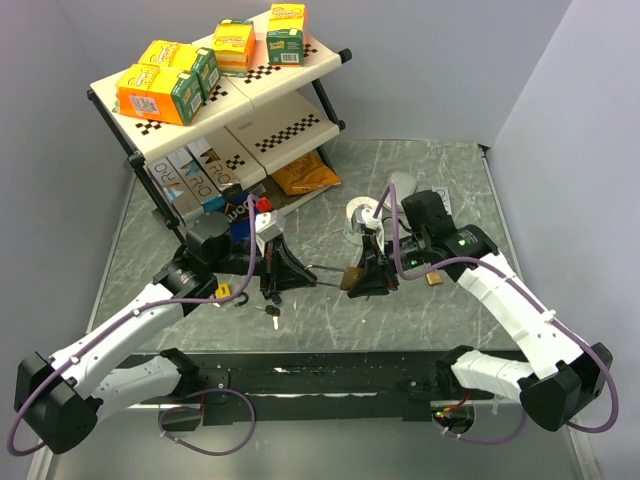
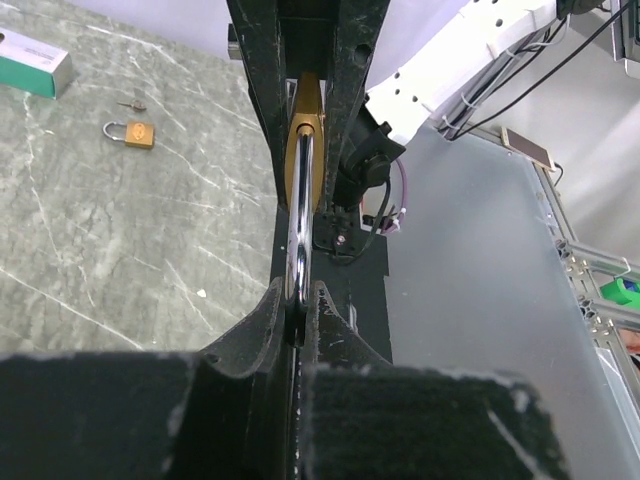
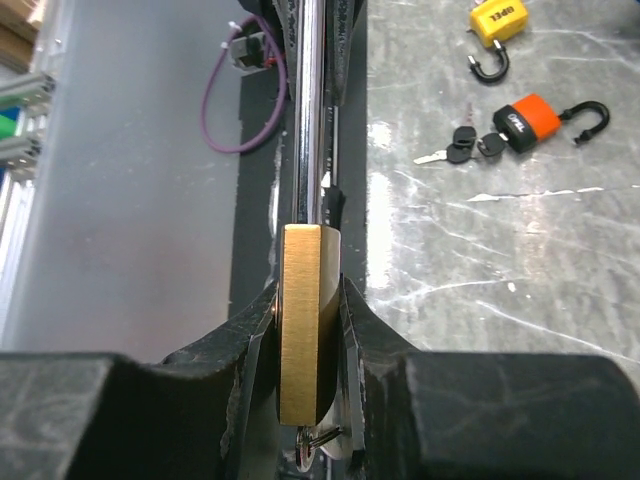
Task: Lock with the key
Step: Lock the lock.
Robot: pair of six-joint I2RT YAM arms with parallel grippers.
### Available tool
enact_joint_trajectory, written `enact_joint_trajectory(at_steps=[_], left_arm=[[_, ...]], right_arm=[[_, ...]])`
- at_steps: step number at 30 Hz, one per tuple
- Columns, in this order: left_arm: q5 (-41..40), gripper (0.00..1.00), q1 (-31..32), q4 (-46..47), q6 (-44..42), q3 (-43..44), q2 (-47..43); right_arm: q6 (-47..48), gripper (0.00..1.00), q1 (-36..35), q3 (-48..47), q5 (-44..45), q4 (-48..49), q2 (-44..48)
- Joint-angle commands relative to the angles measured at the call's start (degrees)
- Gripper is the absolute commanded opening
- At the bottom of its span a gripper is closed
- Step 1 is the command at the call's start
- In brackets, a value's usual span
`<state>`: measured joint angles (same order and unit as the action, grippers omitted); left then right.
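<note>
**Task item.** The brass padlock (image 3: pixel 300 330) is off the tabletop (image 1: pixel 440 180). It is held lengthwise between my two tools in the middle of the scene, a little beyond the arm bases.

**Left tool** (image 2: pixel 297 300): clenched on the long steel shackle (image 2: pixel 297 215), at the end away from the body. Both fingers press on the bar.

**Right tool** (image 1: pixel 366 276): grasping the padlock by its body, with one finger flat against each broad face.

**Key** (image 3: pixel 315 440): a silvery piece shows under the near end of the body in the right wrist view. I cannot tell whether it sits in the keyhole.

**Containers.** The rack (image 1: pixel 310 62) stands far left.
- Top shelf: two orange-and-green cartons (image 1: pixel 160 88) lie side by side at the left. Next comes a yellow-orange carton (image 1: pixel 233 46), and a green-and-yellow carton (image 1: pixel 286 30) sits at the right end.
- Bottom shelf: a row of white boxes (image 1: pixel 190 175) stands on edge, with an orange-brown pouch (image 1: pixel 305 176) to their right.

**Loose on the tabletop.**
- A yellow padlock (image 3: pixel 497 22) and an orange padlock (image 3: pixel 530 118) lie near my left tool, both with shackles swung open.
- Black-headed keys (image 3: pixel 465 148) lie touching the orange padlock.
- A small brass padlock (image 2: pixel 135 132) lies on the right part of the tabletop.
- A white ring (image 1: pixel 360 213) lies just beyond my right tool.
</note>
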<state>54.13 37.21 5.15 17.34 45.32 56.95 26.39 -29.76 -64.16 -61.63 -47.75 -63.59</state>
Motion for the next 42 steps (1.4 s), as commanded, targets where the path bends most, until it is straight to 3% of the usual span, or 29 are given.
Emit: enact_joint_trajectory(at_steps=[1, 19, 31, 36, 42], left_arm=[[-1.0, 0.01, 1.1, 3.7, -0.4, 2.1, -0.9], [-2.8, 0.01, 9.5, 14.6, 9.0, -3.0, 3.4], [-7.1, 0.01, 15.9, 24.6, 14.1, -6.1, 6.9], [-7.1, 0.01, 16.1, 21.6, 12.9, -5.8, 6.2], [-5.0, 0.01, 10.9, 14.6, 11.6, -5.9, 2.2]], right_arm=[[-5.3, 0.0, -1.1, -4.0, -6.6, 4.7, -0.1], [-16.3, 0.0, -5.7, -6.9, -8.7, 18.1, -5.2], [-18.1, 0.0, -9.4, -10.8, -8.5, 20.9, -8.8], [-15.7, 0.0, -9.5, -11.8, -8.4, 17.5, -9.0], [-10.1, 0.0, -7.9, -8.7, -5.9, 11.1, -5.8]])
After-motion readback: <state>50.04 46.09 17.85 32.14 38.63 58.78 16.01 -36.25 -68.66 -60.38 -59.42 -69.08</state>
